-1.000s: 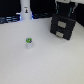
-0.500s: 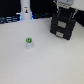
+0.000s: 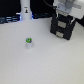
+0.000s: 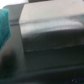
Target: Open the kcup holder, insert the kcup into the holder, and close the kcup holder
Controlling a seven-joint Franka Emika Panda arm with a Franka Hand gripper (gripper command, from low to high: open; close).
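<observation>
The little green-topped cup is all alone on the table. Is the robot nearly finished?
No, it has barely started. Nothing looks done: the kcup sits on the white table, far from the kcup holder, which looks closed. In hand: the gripper is right at the holder's top. Left: opening it, putting the cup in, closing it.

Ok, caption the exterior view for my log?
Gripper hovers at the kcup holder; kcup waits on the table.

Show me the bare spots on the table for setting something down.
Bare table spreads in front of the kcup and between it and the kcup holder. Crowded at the holder, where the gripper hangs over it, and beside the white post.
</observation>
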